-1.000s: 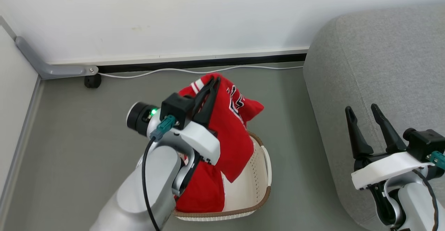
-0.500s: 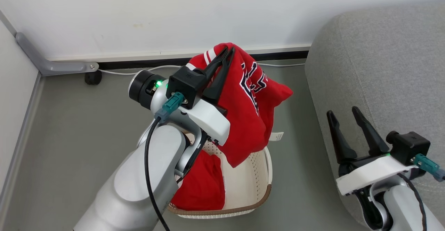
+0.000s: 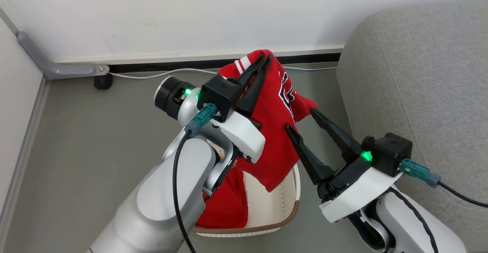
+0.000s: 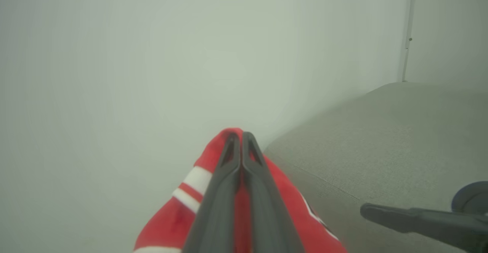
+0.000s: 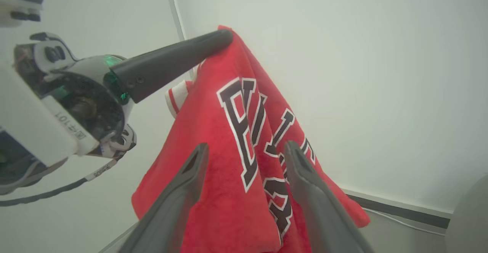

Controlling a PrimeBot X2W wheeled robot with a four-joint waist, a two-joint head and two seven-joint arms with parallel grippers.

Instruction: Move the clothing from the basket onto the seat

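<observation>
At the far left, a grey bracket (image 3: 57,69) runs down the wall (image 3: 228,13) to the floor (image 3: 95,150), with a small black wheel (image 3: 103,81) just beside its end. A white cable (image 3: 160,73) lies along the bottom of the wall.

The left arm rises from the lower left. The left gripper (image 3: 266,57) has its two fingers pressed together, clamped on the top fold of a red jersey (image 3: 274,138), and holds it up in the air. The jersey hangs down from this pinch. It has white stripes at one edge and big navy letters with white outline, clear in the right wrist view.

Under the jersey stands the cream laundry basket (image 3: 284,203) with its brown rim. The lowest corner of the jersey hangs over the basket's open mouth; whether it touches the inside I cannot tell. A second red garment (image 3: 225,207) lies inside the basket, at its left side.

To the right, the right gripper (image 3: 300,119) has its fingers wide apart and holds nothing. It points at the hanging jersey, very near the cloth; contact is not clear.

At the far right is the light-grey sofa (image 3: 419,74), with no clothing on the part in view.
</observation>
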